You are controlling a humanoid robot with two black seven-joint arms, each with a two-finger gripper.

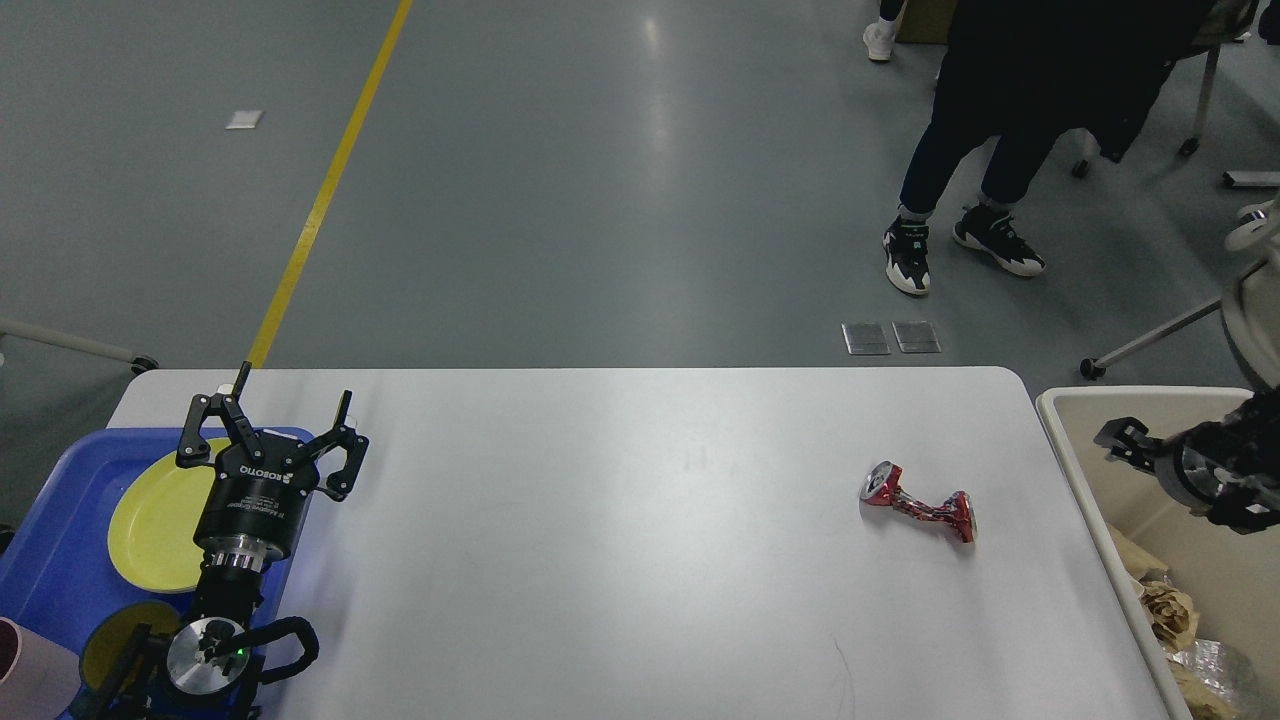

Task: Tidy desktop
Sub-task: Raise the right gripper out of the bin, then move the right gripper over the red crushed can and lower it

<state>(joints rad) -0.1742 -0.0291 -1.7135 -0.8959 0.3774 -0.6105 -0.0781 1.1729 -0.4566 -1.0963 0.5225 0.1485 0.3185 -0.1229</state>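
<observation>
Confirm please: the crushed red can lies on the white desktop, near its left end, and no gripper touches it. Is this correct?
Not quite. The crushed red can lies near the right end of the desktop, close to the beige bin, as the head view shows. The rest holds: it rests on the white surface and no gripper touches it.

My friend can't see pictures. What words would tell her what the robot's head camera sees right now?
A crushed red can lies alone on a big white table. The left tool is open above a blue tray holding a yellow plate, while the right tool hangs over a beige bin of paper scraps. A person's legs stand beyond the table.
</observation>
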